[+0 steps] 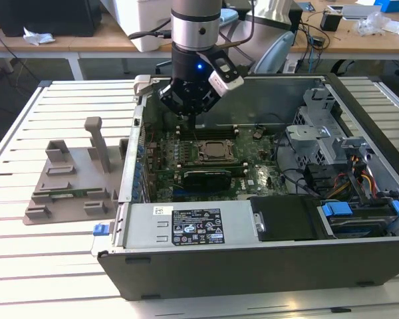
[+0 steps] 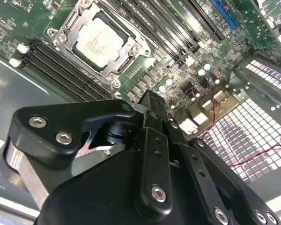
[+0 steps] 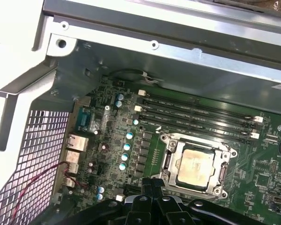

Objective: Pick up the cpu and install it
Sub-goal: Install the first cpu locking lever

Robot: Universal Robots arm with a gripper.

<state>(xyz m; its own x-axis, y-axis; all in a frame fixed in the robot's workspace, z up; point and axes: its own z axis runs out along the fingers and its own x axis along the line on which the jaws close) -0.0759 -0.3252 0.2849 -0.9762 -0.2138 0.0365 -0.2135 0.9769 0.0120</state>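
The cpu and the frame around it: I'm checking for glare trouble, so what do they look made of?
The cpu looks like metal with a dull, brushed silver top; it catches light softly. The frame around it seems to be bare, shinier steel, with bright highlights at its corner screws.

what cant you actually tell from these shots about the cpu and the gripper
- Gripper: in the exterior view the fingertips are dark against the case interior, too small to read; in both wrist views the gripper's own black body hides them.
- Cpu: it lies inside the socket frame in both wrist views, but whether it is fully seated cannot be judged.
- Grey holder tray: its pockets are too small in the exterior view to check.
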